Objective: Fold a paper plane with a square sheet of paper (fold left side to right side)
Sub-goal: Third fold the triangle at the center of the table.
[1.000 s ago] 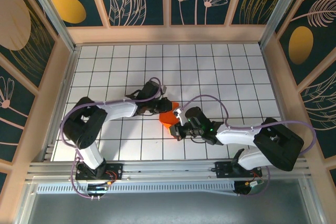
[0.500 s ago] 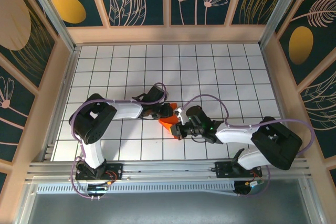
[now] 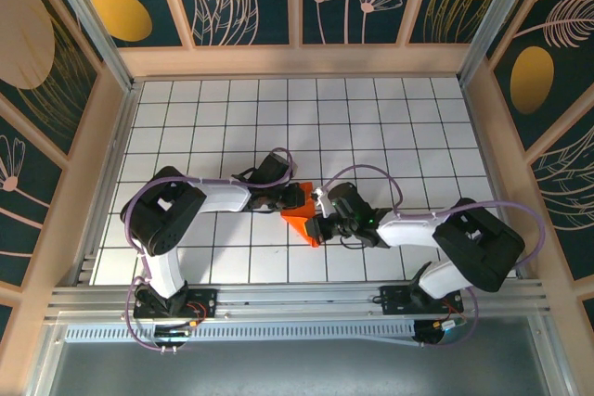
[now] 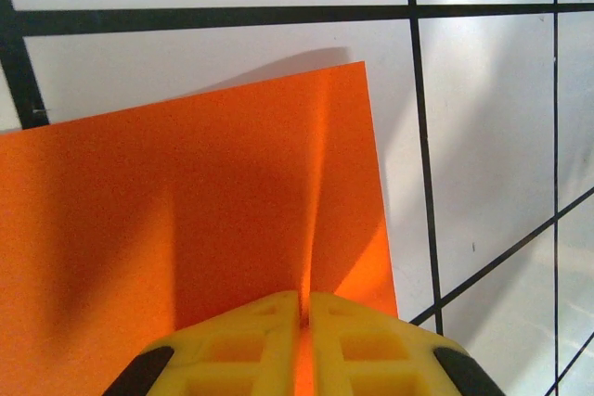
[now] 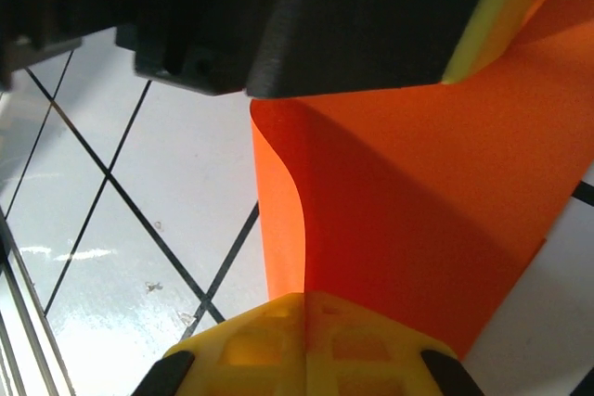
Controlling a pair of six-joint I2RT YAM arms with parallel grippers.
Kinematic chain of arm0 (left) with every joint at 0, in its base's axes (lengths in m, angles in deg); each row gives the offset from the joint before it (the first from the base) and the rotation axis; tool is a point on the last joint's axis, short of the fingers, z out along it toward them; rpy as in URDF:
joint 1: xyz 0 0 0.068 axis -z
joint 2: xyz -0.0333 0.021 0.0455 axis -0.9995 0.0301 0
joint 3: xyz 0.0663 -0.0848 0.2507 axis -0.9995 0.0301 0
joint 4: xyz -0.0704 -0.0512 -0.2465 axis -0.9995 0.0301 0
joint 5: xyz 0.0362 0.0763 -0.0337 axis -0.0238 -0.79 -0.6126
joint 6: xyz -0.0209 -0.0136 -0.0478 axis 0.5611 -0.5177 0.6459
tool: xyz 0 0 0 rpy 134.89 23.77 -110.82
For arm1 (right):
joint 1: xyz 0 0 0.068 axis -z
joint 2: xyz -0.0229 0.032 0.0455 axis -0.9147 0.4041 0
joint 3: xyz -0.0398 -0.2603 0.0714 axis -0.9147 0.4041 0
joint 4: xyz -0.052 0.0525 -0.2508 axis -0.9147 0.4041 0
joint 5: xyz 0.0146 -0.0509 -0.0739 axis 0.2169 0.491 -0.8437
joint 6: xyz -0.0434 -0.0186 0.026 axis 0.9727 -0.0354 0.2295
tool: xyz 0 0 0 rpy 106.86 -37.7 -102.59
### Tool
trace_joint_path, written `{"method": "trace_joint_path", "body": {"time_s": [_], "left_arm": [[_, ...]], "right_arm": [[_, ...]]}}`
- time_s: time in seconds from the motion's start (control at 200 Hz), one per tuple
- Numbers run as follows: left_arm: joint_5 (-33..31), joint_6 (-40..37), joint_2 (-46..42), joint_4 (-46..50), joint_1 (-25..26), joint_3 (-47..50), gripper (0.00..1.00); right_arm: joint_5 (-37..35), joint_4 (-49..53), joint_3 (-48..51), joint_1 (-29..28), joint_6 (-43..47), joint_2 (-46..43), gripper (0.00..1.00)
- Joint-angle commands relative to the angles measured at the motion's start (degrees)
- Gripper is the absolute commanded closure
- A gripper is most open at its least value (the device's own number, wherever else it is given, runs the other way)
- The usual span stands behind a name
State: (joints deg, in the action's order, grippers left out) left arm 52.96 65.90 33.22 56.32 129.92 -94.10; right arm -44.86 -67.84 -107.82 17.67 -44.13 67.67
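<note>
The square sheet of paper [image 3: 301, 213] is bright orange and lies bent between both grippers at the middle of the grid floor. My left gripper [image 3: 289, 197] is shut on its upper left edge; in the left wrist view the yellow fingers [image 4: 232, 345] pinch the paper [image 4: 186, 210], and a crease runs up from the jaws. My right gripper [image 3: 316, 227] is shut on the lower right edge. In the right wrist view the paper [image 5: 408, 220] curls up out of the closed yellow fingers [image 5: 371, 345], with the left gripper's dark body [image 5: 306, 16] just above it.
The white grid floor [image 3: 371, 127] spreads out behind the arms. Wooden walls [image 3: 79, 173] close in the left, right and far sides. A metal rail [image 3: 297, 299] carries both arm bases at the near edge.
The left arm has lowered its gripper slightly. The right gripper has moved slightly down. Both stay shut on the paper.
</note>
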Motion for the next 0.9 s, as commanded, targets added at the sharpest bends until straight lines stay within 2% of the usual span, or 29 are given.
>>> {"method": "trace_joint_path", "body": {"time_s": [0.0, 0.896], "left_arm": [[-1.4, 0.3, 1.0, 3.4, 0.4, 1.8, 0.88], [-1.6, 0.5, 1.1, 3.4, 0.7, 1.9, 0.88]], "right_arm": [[-0.3, 2.0, -1.8, 0.8, -0.5, 0.9, 1.0], [-2.8, 2.9, -2.5, 2.4, -0.7, 1.7, 1.0]]}}
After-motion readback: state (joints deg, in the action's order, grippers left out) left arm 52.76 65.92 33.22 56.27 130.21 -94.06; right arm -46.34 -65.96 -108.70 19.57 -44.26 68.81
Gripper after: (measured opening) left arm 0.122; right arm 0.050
